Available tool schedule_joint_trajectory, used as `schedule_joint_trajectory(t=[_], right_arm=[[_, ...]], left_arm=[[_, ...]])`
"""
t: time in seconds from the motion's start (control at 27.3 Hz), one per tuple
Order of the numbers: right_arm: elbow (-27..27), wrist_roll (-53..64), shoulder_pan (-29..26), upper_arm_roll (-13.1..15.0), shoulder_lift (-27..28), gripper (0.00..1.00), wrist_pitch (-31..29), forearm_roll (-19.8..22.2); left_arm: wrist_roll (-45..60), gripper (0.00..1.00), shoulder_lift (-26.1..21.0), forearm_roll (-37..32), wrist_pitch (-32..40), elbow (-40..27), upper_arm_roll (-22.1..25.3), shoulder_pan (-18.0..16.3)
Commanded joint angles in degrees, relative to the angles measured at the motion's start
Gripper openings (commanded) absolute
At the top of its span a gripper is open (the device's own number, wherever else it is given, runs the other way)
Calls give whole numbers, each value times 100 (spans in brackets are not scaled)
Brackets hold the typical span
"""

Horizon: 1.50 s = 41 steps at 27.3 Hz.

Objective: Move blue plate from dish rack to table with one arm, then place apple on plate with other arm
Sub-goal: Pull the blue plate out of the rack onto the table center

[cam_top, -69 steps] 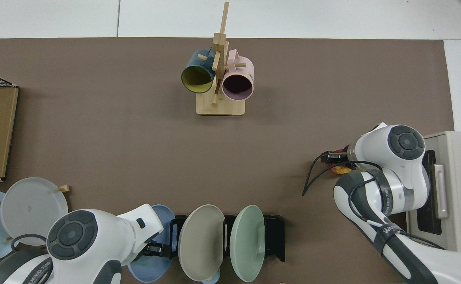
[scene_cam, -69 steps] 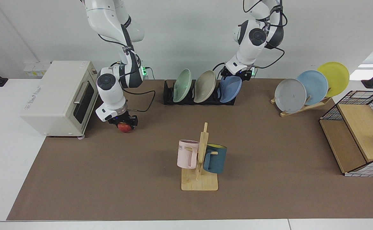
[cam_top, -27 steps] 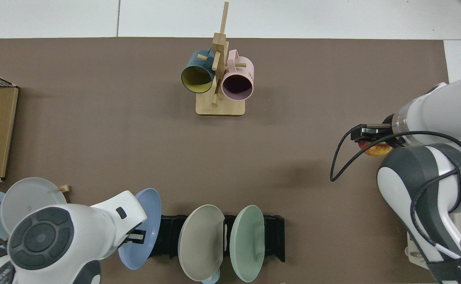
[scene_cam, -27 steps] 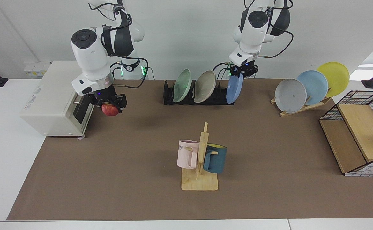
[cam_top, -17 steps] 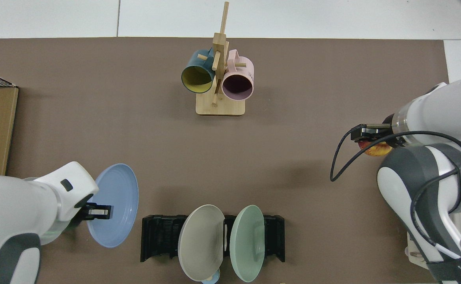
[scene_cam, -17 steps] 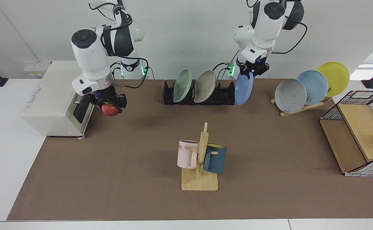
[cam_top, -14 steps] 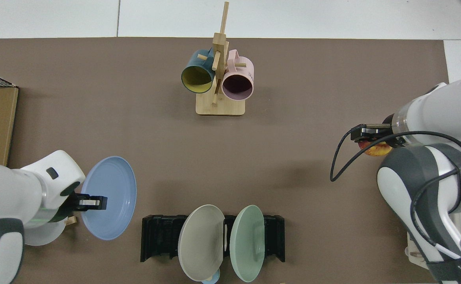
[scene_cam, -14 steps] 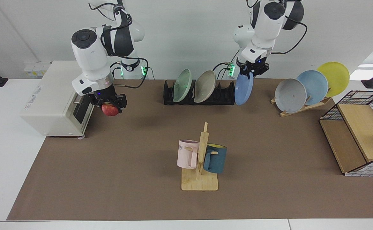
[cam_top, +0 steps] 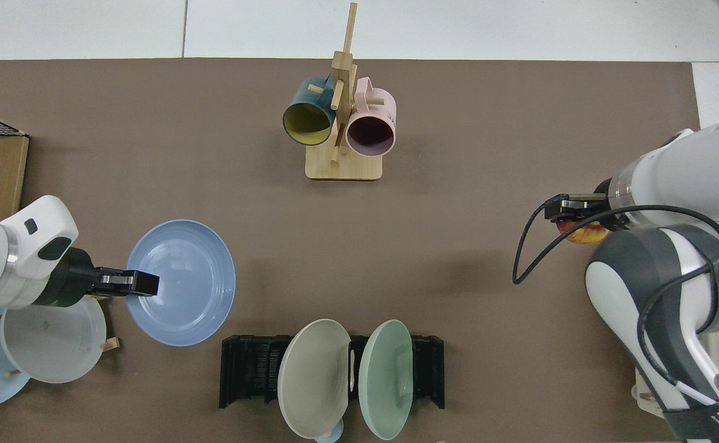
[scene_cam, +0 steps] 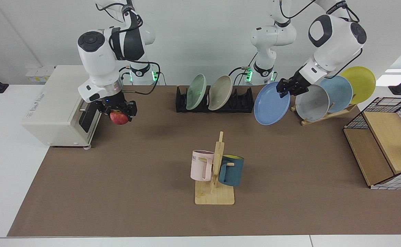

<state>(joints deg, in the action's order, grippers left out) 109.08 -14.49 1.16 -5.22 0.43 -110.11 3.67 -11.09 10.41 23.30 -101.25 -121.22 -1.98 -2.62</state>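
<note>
Blue plate (scene_cam: 270,104) is out of the rack (scene_cam: 215,101), clamped at its rim by your left gripper (scene_cam: 288,87), tilted above the table (scene_cam: 135,192). Your right gripper (scene_cam: 118,110) holds the apple (scene_cam: 118,117) aloft; set-down and placing remain.

— What sort of place am I driving in?

— A robotics lab dressed up as a kitchen. I see two white arms (scene_cam: 101,51) mounted behind a white table (scene_cam: 1,164) with a brown mat (scene_cam: 135,192) against a bare wall, with cables trailing.

— And the kitchen part?

— Props only: a toaster oven (scene_cam: 61,104), a dish rack (scene_cam: 243,103), a mug tree (scene_cam: 215,168).
</note>
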Motion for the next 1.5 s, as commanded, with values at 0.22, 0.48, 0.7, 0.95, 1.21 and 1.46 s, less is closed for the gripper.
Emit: schedule_joint_trajectory(t=[0.22, 0.48, 0.7, 0.95, 1.21, 1.46], right_arm=[[17, -230, -29, -93, -87, 0, 113, -51], [43, -230, -29, -93, -96, 0, 113, -60], [52, -230, -29, -93, -96, 0, 113, -60], [96, -212, -29, -93, -122, 0, 104, -60], [123, -212, -29, -93, -131, 0, 95, -60], [175, -212, -29, -93, -131, 0, 86, -60]], left_arm=[[-1026, 0, -1277, 1571, -904, 46, 57, -125], [-1351, 0, -1550, 2222, -1151, -15, 48, -143], [-1853, 0, -1577, 2714, -1169, -288, 40, -107], [-1976, 0, -1542, 3241, -1598, -586, -197, 50], [-1976, 0, -1568, 3506, -2276, -780, -303, 428], [-1958, 0, -1762, 3769, -2988, -921, -470, 789]])
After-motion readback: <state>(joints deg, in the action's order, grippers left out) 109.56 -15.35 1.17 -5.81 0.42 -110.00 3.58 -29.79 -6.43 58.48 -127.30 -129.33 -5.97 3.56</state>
